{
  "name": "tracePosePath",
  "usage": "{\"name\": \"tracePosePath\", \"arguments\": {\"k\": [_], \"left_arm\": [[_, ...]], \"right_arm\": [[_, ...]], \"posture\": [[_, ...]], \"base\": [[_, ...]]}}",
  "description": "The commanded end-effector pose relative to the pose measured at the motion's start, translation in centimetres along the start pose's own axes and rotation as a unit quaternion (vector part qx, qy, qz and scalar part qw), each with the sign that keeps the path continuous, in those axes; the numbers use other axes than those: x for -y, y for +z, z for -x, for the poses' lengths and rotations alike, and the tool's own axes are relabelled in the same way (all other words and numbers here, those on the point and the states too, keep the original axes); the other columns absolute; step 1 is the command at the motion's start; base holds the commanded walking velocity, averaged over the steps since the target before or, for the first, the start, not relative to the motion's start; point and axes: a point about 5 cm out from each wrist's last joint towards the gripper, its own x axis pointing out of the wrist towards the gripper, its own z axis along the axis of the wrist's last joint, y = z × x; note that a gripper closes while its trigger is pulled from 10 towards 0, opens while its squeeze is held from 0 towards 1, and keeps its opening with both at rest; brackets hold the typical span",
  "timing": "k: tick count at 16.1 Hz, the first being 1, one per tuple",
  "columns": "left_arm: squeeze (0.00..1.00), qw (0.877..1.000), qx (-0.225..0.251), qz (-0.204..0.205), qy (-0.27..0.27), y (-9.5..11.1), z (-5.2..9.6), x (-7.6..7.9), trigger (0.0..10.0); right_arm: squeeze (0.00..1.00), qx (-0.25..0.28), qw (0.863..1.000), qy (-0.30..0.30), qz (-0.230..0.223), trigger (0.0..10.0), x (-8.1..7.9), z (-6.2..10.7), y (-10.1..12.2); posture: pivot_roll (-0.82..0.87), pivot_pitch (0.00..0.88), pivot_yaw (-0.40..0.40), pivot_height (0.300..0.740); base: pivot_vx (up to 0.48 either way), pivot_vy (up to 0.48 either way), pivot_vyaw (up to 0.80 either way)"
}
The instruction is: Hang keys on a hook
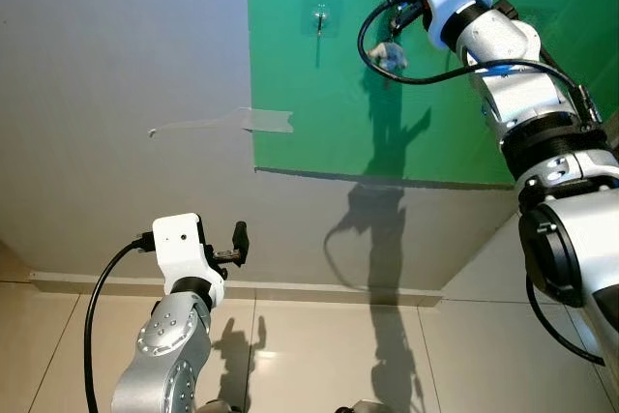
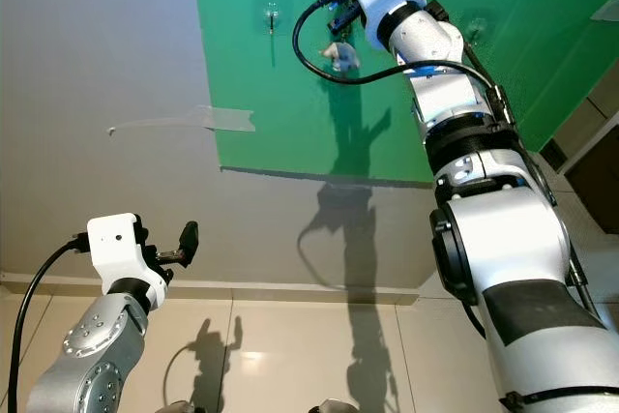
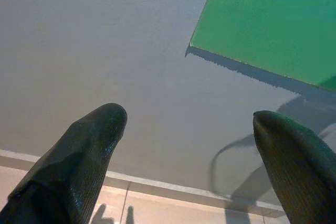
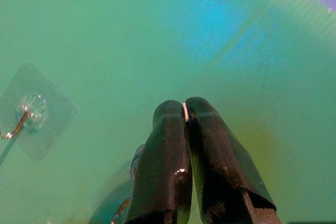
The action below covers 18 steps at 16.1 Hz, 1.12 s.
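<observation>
The keys (image 1: 389, 55) are pinched between the closed fingers of the right gripper (image 4: 185, 109), held just right of the hook (image 1: 320, 19) on the green board (image 1: 435, 132). The left gripper (image 3: 189, 124) is held spread apart, well below the hook.

A board (image 1: 435, 94) is fixed on the wall (image 1: 116, 65), filling its upper right part, and a hook (image 1: 320, 18) sits on the board near its top left corner. The right gripper (image 4: 186, 109) is raised in front of the board at about 3 o'clock from the hook, pinching the keys (image 1: 389, 55), which hang below it. A strip of tape (image 1: 253, 121) lies across the board's left edge at 7 o'clock from the hook, and the left gripper (image 1: 241, 239) is low on the left, before the bare wall above the floor (image 1: 309, 355).
</observation>
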Motion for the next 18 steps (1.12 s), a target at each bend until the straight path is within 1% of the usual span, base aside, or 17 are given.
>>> {"name": "tracePosePath", "arguments": {"k": [1, 2, 4, 8, 11, 13, 14, 15, 17, 18], "left_arm": [[0.00, 1.000, 0.000, -0.002, -0.005, 0.1, 0.0, 0.3, 10.0], [0.00, 1.000, 0.000, -0.002, -0.005, 0.1, 0.0, 0.3, 10.0], [0.00, 1.000, -0.001, -0.002, -0.005, 0.1, 0.1, 0.3, 10.0], [0.00, 1.000, 0.000, -0.004, -0.005, 0.2, 0.2, 0.1, 10.0], [0.00, 1.000, -0.001, -0.005, -0.004, 0.3, 0.2, 0.0, 10.0], [0.00, 1.000, -0.001, -0.007, -0.004, 0.4, 0.2, -0.1, 10.0], [0.00, 1.000, -0.001, -0.007, -0.004, 0.4, 0.2, -0.1, 10.0], [0.00, 1.000, -0.001, -0.007, -0.004, 0.4, 0.2, -0.1, 10.0], [0.00, 1.000, -0.001, -0.008, -0.004, 0.5, 0.2, -0.1, 10.0], [0.00, 1.000, -0.001, -0.007, -0.004, 0.5, 0.2, -0.1, 10.0]], "right_arm": [[0.00, 0.003, 1.000, -0.015, 0.008, 0.0, 1.0, 0.1, 0.3], [0.00, -0.002, 1.000, -0.016, 0.007, 0.0, 1.0, 0.1, 0.0], [0.00, -0.024, 1.000, -0.017, 0.001, 0.0, 0.5, 0.4, -1.1], [0.00, -0.076, 0.997, -0.019, -0.003, 0.0, -0.4, 1.4, -3.8], [0.00, -0.096, 0.995, -0.021, -0.002, 0.0, -0.7, 2.0, -5.0], [0.00, -0.120, 0.993, -0.024, -0.004, 0.0, -0.8, 2.5, -6.0], [0.00, -0.126, 0.992, -0.026, 0.000, 2.5, -0.9, 2.5, -6.1], [0.00, -0.129, 0.992, -0.020, 0.002, 10.0, -1.0, 2.5, -6.1], [0.00, -0.129, 0.991, -0.021, 0.004, 10.0, -1.0, 2.5, -6.1], [1.00, -0.128, 0.992, -0.021, 0.003, 10.0, -1.0, 2.4, -6.0]], "posture": [[-0.09, 0.000, -0.077, 0.736], [-0.09, 0.000, -0.078, 0.736], [-0.09, 0.000, -0.075, 0.736], [-0.09, 0.000, -0.068, 0.736], [-0.09, 0.000, -0.065, 0.736], [-0.08, 0.000, -0.061, 0.736], [-0.08, 0.000, -0.060, 0.736], [-0.08, 0.000, -0.060, 0.736], [-0.09, 0.000, -0.060, 0.736], [-0.08, 0.000, -0.062, 0.736]], "base": [[0.000, 0.000, 0.00], [0.000, 0.000, 0.00], [0.000, 0.000, 0.00], [0.000, 0.000, 0.00], [0.000, 0.000, 0.00], [0.000, 0.000, 0.00], [0.000, 0.000, 0.00], [0.000, 0.000, 0.00], [0.000, 0.000, 0.00], [0.000, 0.000, 0.00]]}}
